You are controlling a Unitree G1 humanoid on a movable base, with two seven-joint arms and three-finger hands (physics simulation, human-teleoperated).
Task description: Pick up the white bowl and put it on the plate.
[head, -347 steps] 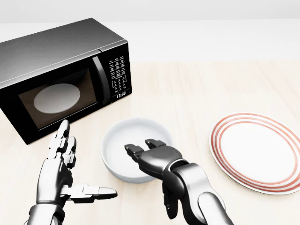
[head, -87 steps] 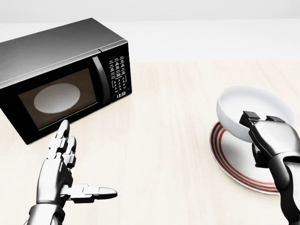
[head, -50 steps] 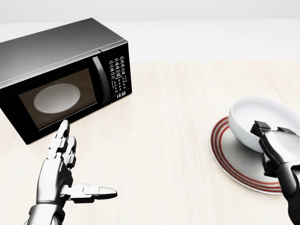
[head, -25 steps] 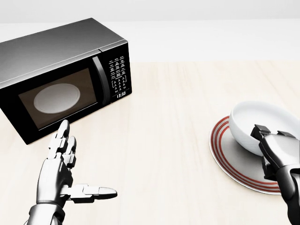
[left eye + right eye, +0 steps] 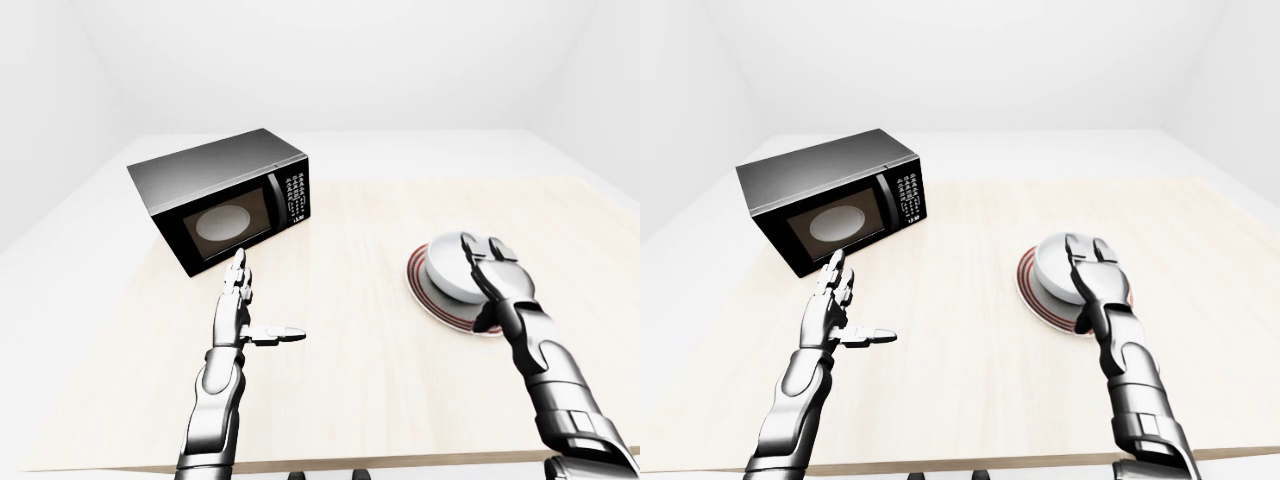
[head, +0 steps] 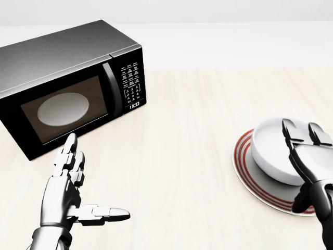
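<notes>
Resting on the plate [image 6: 244,172], the white bowl [image 6: 270,151] meets right hand [image 6: 307,156].

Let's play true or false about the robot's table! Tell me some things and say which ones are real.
1. The white bowl sits on the plate. True.
2. The plate has blue rings. False: its rings are red.
3. The microwave door is open. False: the door is shut, and a pale turntable shows through its window.
4. The left hand is open and holds nothing. True.
5. The right hand is beside the microwave. False: it is over the bowl at the right of the head view, fingers spread open.
</notes>
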